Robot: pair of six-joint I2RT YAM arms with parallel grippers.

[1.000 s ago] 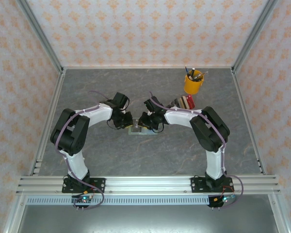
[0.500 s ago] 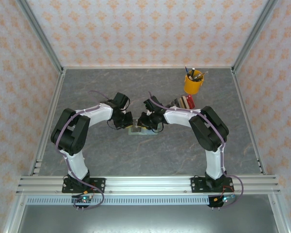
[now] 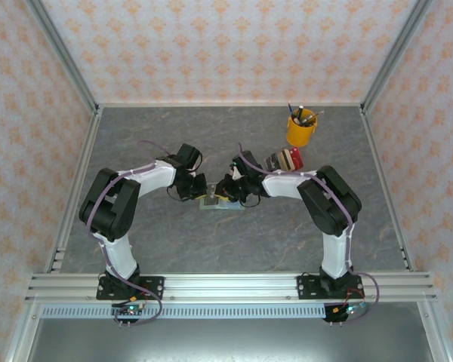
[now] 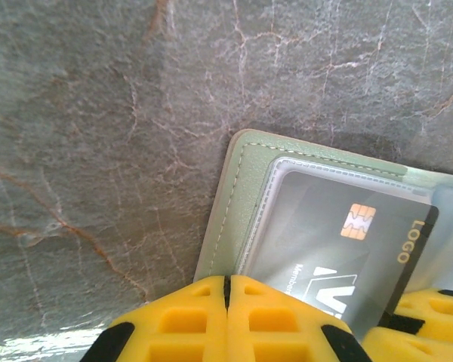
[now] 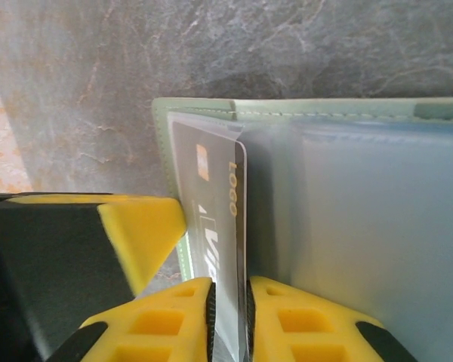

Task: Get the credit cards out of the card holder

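Card removal looks to be just starting: the right gripper (image 5: 230, 290) is pinching the edge of a dark grey card (image 5: 208, 196), which is sitting in a clear pocket of the open wallet (image 3: 220, 204) at the centre of the table (image 3: 287, 241). The left gripper (image 4: 226, 285), fingers pressed together around nothing, is resting over the wallet's 9 o'clock edge, seemingly pinning it. Both arms are reaching inward with elbows bent and wrists pitched down. Next, the right one likely needs a straight pull toward 3 o'clock.

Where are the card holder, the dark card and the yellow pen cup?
card holder (image 4: 230, 204), left wrist view, stitched green edge.
dark card (image 4: 317, 234), left wrist view, face left of chip.
yellow pen cup (image 3: 300, 134), top external view, cup wall.
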